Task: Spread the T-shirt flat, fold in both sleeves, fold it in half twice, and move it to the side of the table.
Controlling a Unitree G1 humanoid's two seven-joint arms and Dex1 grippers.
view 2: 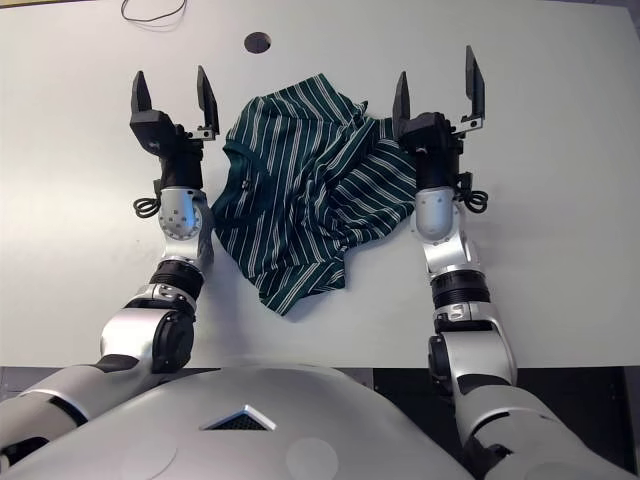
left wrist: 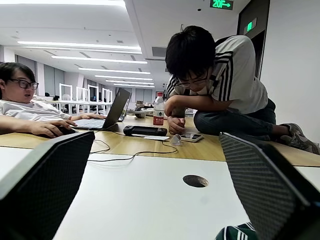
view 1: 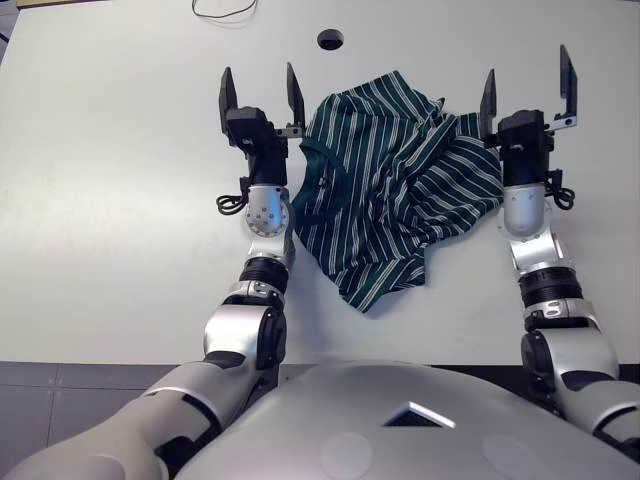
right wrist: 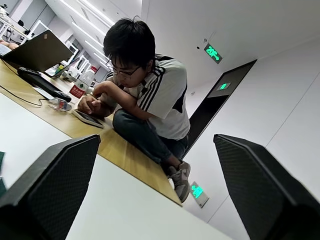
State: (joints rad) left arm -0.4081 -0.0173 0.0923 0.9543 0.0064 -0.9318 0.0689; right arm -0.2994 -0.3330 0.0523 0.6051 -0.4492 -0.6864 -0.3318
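The T-shirt [view 1: 395,185] was dark green with thin white stripes. It lay in a crumpled heap on the white table [view 1: 120,200], not spread flat, with folds all over it and one corner hanging toward the near edge. It sat between the two arms.

The left gripper [view 1: 259,72] was just beside the shirt's collar side. Its two black fingers were wide apart and held nothing. The right gripper [view 1: 527,62] was at the shirt's other side, also with its fingers wide apart and holding nothing.

A small round hole [view 1: 330,39] was in the table past the shirt. A thin black cable [view 1: 225,12] lay at the far edge.

Beyond the white table stood a wooden table [left wrist: 150,147]. On it were an open laptop [left wrist: 107,112] and a bottle [left wrist: 158,111] with a red label; I could not tell what was in it. Long lights ran across the ceiling, and a green sign [left wrist: 221,4] glowed above a dark door [right wrist: 215,107].
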